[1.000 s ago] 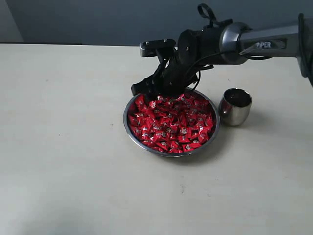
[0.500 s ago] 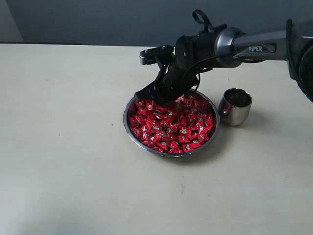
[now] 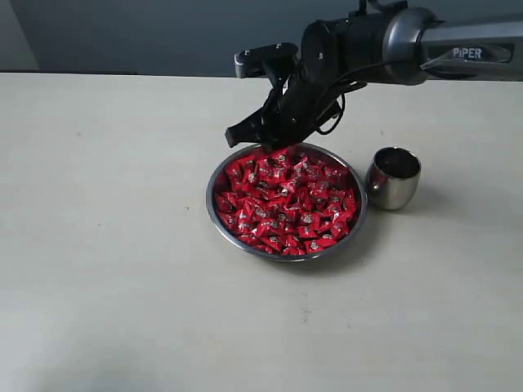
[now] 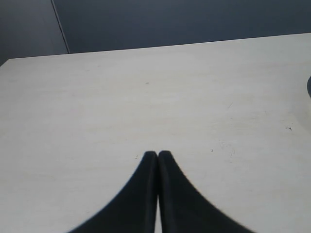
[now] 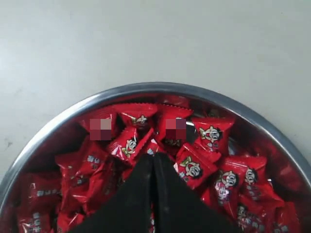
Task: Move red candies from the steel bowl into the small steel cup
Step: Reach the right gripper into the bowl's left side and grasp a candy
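The steel bowl (image 3: 211, 214) sits mid-table, heaped with red candies (image 3: 286, 200). To its right stands the small steel cup (image 3: 394, 177); its inside looks dark. My right gripper (image 3: 235, 135) hangs just above the bowl's far-left rim, jaws shut. In the right wrist view its fingertips (image 5: 153, 156) meet over the candies (image 5: 194, 165) near the bowl's rim (image 5: 146, 88). No candy shows clearly between them. My left gripper (image 4: 157, 154) is shut with nothing in it, over bare table, and is outside the exterior view.
The pale tabletop (image 3: 106, 245) stretches wide to the left and front of the bowl. A dark wall (image 3: 122, 33) runs behind the table's far edge. The right arm (image 3: 458, 53) reaches in from the upper right, above the cup.
My right gripper went from open among the candies to shut, and rose from the pile to above the bowl's far-left rim. Bowl and cup have not moved.
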